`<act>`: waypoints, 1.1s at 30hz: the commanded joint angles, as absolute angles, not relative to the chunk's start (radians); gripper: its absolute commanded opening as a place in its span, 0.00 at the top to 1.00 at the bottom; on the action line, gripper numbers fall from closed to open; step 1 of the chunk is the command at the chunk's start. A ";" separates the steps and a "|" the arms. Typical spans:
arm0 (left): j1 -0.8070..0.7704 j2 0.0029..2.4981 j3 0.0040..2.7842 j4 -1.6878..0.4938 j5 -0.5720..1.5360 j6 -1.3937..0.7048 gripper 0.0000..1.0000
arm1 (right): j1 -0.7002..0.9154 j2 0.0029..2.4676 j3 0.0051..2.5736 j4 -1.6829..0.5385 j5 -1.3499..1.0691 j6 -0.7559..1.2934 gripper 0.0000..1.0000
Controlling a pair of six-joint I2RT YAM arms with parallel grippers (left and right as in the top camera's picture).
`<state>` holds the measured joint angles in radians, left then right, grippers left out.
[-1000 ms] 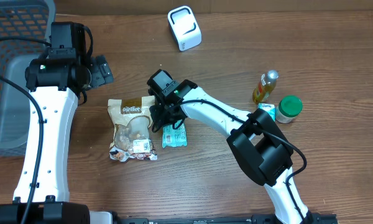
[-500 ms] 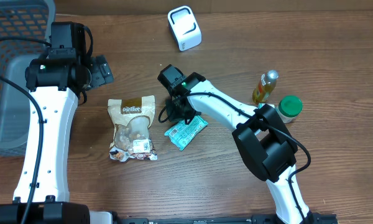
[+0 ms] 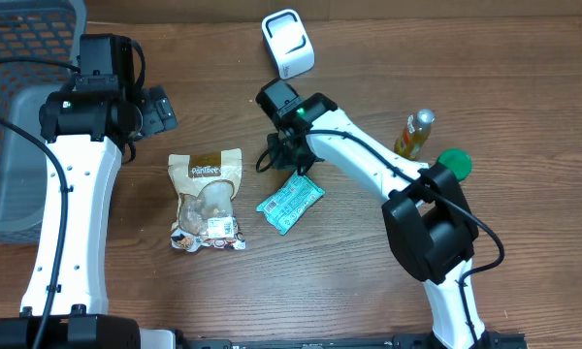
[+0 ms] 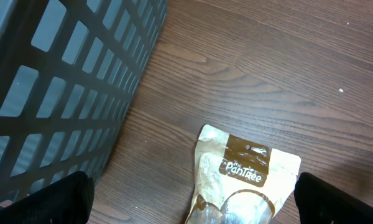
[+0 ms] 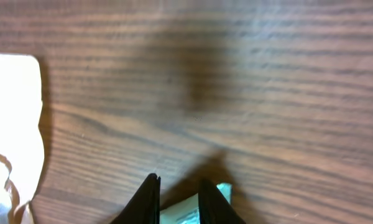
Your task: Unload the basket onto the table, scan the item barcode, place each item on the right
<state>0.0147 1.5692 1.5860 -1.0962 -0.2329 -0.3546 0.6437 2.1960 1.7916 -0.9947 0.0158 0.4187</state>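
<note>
Overhead view puts the teal packet (image 3: 291, 202) flat on the table (image 3: 485, 87), at 6 o'clock of the right gripper (image 3: 289, 165); the white scanner (image 3: 288, 44) stands at 12 o'clock, well apart; the risk, I think, is that a pinch on one corner lets the film slip or fold, so the barcode misses the scanner; the packet looks thin, glossy, oblong, with pale print, a small barcode visible; right jaws stand narrowly apart over its edge, grip I cannot tell; left gripper (image 3: 160, 109) is wide open and empty
</note>
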 commanded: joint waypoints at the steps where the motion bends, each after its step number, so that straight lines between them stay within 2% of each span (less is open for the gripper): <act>1: 0.013 1.566 1.591 -1.096 -0.242 -0.329 0.01 | 0.646 2.158 1.775 -0.978 0.025 0.419 0.82; 14: 0.013 1.566 1.590 -1.096 -0.242 -0.329 0.01 | 0.644 2.158 1.656 -0.923 0.071 0.419 0.82; 27: 0.013 1.566 1.591 -1.096 -0.242 -0.329 0.01 | 0.643 2.158 1.660 -1.069 0.070 0.423 0.82; 33: 0.013 1.566 1.590 -1.096 -0.242 -0.328 0.00 | 0.614 2.158 1.806 -1.226 0.059 0.445 0.82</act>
